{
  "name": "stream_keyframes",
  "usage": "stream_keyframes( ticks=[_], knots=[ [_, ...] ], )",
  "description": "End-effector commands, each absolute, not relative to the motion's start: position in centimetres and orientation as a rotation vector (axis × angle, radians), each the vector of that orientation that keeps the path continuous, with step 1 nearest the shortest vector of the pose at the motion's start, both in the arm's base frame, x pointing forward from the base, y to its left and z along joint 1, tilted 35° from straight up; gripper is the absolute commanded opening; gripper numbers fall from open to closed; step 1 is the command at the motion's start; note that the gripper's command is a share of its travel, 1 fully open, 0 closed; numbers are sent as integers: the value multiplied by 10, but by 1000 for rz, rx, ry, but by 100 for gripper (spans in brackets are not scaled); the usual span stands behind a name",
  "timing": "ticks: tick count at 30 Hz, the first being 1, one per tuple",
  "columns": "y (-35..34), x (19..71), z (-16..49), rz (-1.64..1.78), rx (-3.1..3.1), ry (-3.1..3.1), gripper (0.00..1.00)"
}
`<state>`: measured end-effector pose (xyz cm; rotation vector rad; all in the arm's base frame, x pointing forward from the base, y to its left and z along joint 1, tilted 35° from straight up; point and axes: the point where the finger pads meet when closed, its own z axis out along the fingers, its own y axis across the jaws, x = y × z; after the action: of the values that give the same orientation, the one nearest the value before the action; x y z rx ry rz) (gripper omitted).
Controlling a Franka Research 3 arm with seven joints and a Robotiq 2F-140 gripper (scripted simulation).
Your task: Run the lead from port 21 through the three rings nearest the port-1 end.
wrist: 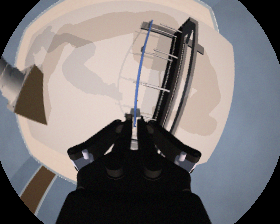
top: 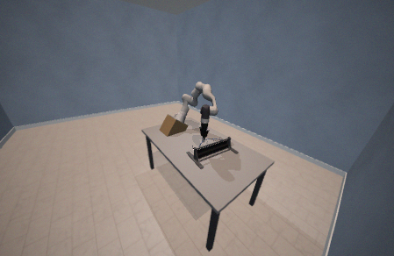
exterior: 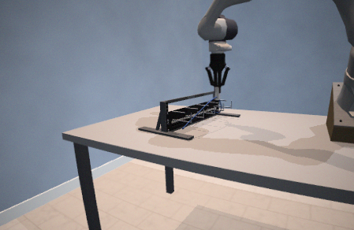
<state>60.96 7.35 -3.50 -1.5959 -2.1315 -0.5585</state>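
In the exterior view, at left the table (exterior: 111,124) (top: 220,188) (wrist: 96,60) stretches out, and on it stands the patch panel rack (exterior: 188,97) (top: 230,142) (wrist: 192,50), which looks upright. Its near foot (exterior: 166,133) (top: 232,149) (wrist: 201,50) is flat on the table, and the rack goes from there to the right and away, to its far foot (exterior: 232,115) (top: 200,164). The blue lead (exterior: 199,113) (wrist: 138,75) is along the front of the rack; it climbs from low at the near side up to the gripper, at the far right. The pale rings (exterior: 231,104) (wrist: 161,89) of the cable manager stick out from the front, and the lead crosses them in the view. If it is inside any ring, I cannot tell.

Above the far end of the rack, the gripper (exterior: 217,90) (top: 204,138) (wrist: 135,113) points down, with its fingers clenched on the blue lead. If the fingertips touch the rack, it is too small to see. The robot arm (exterior: 217,29) (top: 206,91) (wrist: 6,75) bends over from the right, where its brown base block (exterior: 340,131) (top: 174,126) (wrist: 32,100) is, well apart from the rack.
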Motion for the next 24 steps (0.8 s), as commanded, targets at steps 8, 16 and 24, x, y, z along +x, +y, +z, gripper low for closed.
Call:
stream_keyframes(
  ticks=[8,16,24],
  knots=[
    [86,617,-31,-489,-1733,-1960,0],
    [86,617,-31,-489,-1733,-1960,0],
    [86,617,-31,-489,-1733,-1960,0]
  ],
)
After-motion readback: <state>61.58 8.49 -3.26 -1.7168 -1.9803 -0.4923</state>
